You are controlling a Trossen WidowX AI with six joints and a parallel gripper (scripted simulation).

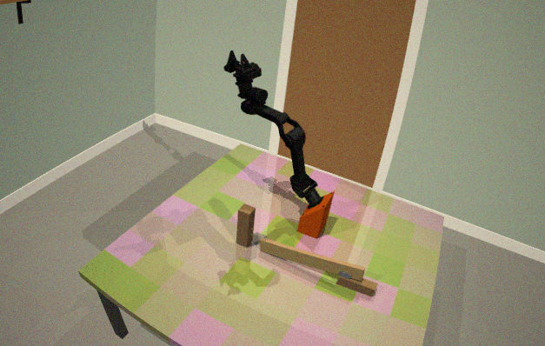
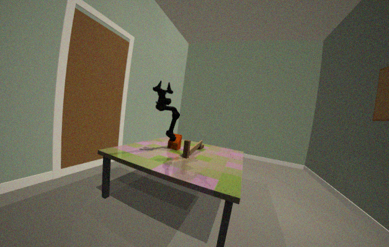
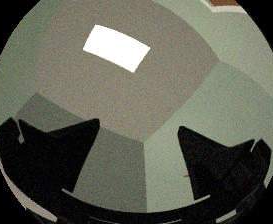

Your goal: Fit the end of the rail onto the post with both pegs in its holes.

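The light wooden rail (image 1: 310, 257) (image 2: 196, 148) slopes beside the post. One end sits in the grey bracket (image 1: 345, 276) on the low dark footboard block (image 1: 356, 286); its other end is down near the table, close to the foot of the upright brown post (image 1: 245, 226) (image 2: 187, 149). The pegs are too small to make out clearly; something greyish shows low between post and rail end. My gripper (image 1: 237, 56) (image 2: 165, 83) (image 3: 139, 127) is open and empty, high above the table, its fingers pointing up, far from the rail.
The orange arm base (image 1: 314, 219) (image 2: 174, 143) stands on the patchwork table top (image 1: 209, 271) (image 2: 198, 167), behind the rail. Arm shadows fall on the table. The wrist view shows the ceiling, walls and a bright ceiling lamp (image 3: 117, 48).
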